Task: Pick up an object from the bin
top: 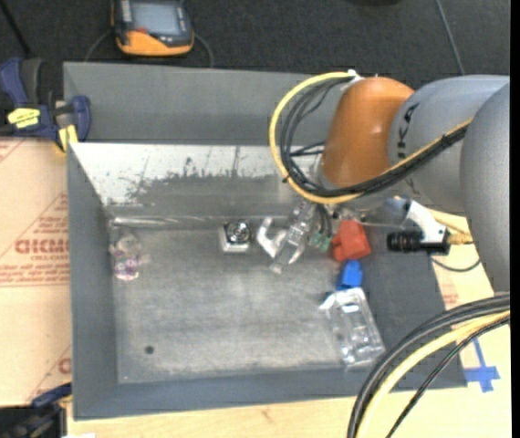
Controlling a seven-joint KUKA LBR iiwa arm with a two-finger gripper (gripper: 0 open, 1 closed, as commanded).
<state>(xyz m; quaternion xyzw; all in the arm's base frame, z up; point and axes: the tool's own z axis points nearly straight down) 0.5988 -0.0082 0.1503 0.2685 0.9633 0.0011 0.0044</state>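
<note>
The pincer (287, 241), whose grip I cannot tell, is down between metal piece (235, 235) and red block (352, 241); seemingly nothing lifted yet.

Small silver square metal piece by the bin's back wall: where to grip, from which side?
Likely from straight above, pinching left-right across the sides of the small silver square metal piece. It lies low and alone, with bare floor on its left and front. The bin's back wall rises just behind, so a front-back pinch looks cramped.
</note>
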